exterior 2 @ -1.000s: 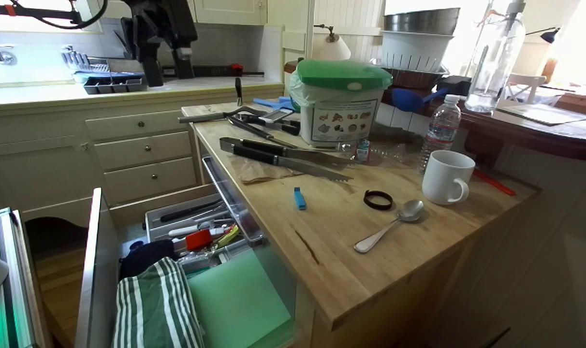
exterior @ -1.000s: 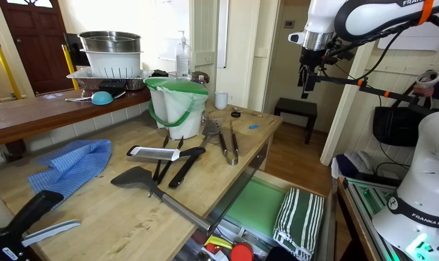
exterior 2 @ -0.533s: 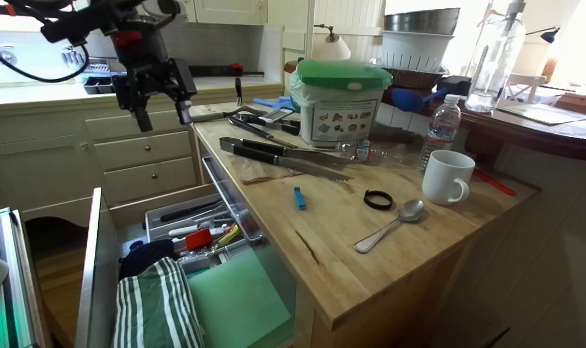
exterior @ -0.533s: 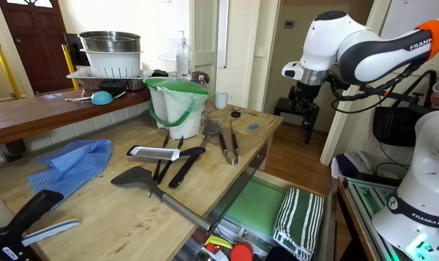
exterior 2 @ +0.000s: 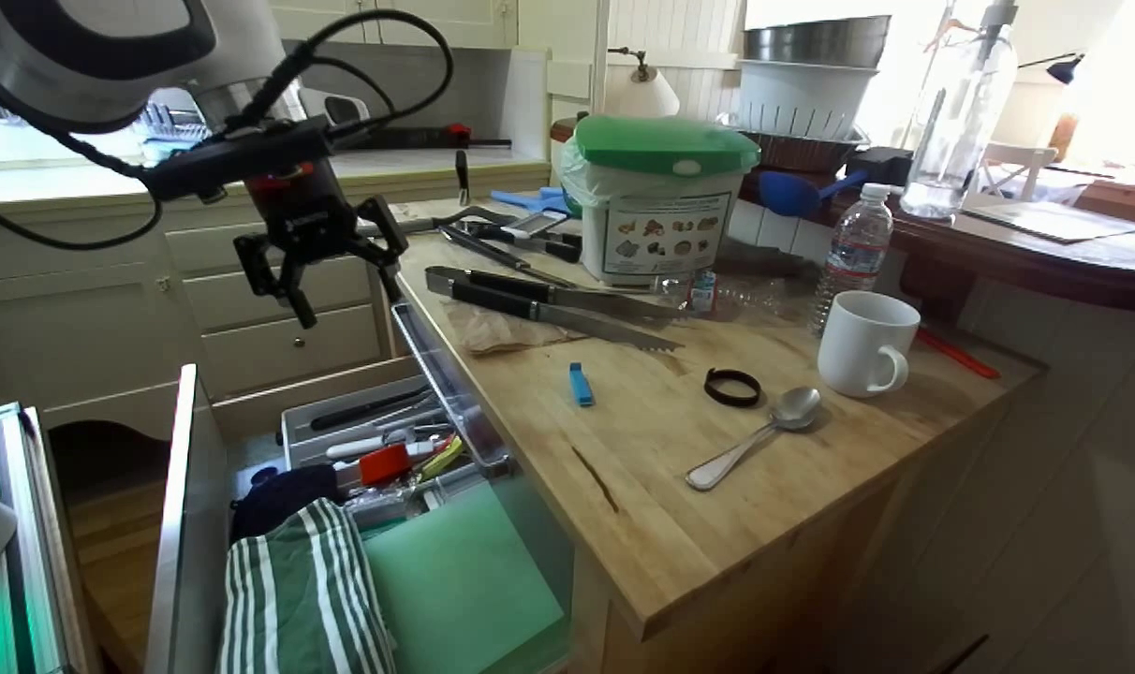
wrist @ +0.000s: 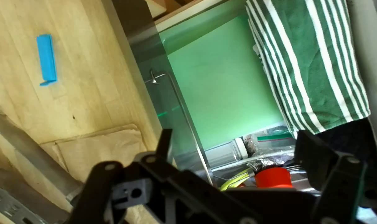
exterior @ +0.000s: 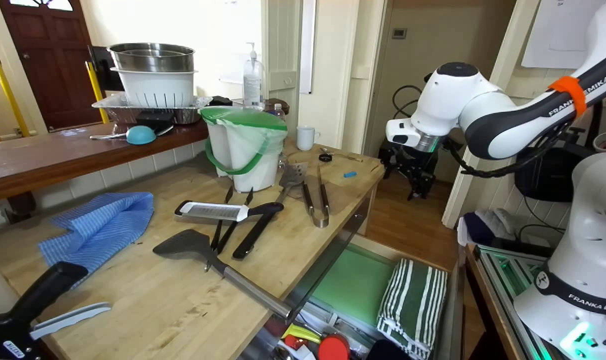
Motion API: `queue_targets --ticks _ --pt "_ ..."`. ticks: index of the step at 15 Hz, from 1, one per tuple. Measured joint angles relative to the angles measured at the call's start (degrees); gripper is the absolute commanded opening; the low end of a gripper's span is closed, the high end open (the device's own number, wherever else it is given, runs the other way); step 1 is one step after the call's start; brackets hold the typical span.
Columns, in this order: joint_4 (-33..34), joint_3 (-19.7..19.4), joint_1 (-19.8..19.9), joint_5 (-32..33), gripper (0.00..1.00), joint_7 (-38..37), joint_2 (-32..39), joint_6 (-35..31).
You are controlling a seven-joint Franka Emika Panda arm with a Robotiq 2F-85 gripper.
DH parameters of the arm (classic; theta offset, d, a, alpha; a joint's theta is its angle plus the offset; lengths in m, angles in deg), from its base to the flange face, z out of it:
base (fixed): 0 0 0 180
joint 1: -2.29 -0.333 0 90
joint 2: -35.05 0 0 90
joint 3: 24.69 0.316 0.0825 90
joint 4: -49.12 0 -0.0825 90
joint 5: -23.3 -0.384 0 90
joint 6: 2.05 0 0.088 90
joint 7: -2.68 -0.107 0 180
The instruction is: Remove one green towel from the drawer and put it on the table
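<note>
A folded green towel with white stripes lies in the open drawer; it shows in both exterior views [exterior: 417, 300] [exterior 2: 296, 585] and the wrist view [wrist: 316, 65]. I cannot tell if it is one towel or a stack. The drawer [exterior 2: 176, 524] is pulled out beside the wooden table [exterior 2: 661, 505] [exterior: 148, 310]. My gripper [exterior 2: 350, 301] [exterior: 417, 192] is open and empty, tilted, above the drawer side of the table edge. In the wrist view the spread fingers [wrist: 235, 137] frame the drawer's utensils, and the towel lies beyond the right finger, untouched.
A green sheet [wrist: 219, 81] lies beside the towel, with a red object [wrist: 273, 178] and utensils nearby. A clear panel [wrist: 176, 102] runs along the table edge. A spatula [exterior: 253, 290] overhangs the edge. Tongs [exterior: 320, 220], a lidded bucket [exterior 2: 661, 197] and a mug [exterior 2: 862, 342] stand on the table.
The arm has come down and tilted, bringing my gripper from high up to lower, nearer the table edge and drawer. The fingers are still spread wide. The towel, drawer and table objects have not moved.
</note>
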Motion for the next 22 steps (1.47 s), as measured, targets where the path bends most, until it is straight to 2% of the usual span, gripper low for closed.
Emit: queue_targets --ticks 2,3,10,13,15,17,19,22 --pt "0.05 -3.28 -0.77 2.25 1.0 3.28 4.43 -3.41" --pt "0.32 -3.42 -0.41 2.23 1.0 3.42 6.01 -3.87" --pt "1.2 -1.11 0.87 2.27 1.0 3.17 5.69 -3.8" --pt "1.15 3.59 2.92 4.48 1.0 -1.2 6.81 -1.13" --pt "0.99 6.29 3.11 5.14 1.0 -7.11 8.97 2.19" --pt "0.86 6.88 2.92 3.85 1.0 -13.26 12.16 2.18" --pt "0.83 6.47 2.95 1.62 1.0 -17.85 16.25 -0.57" --pt "0.72 4.98 3.15 -4.59 1.0 -19.07 24.03 -12.12"
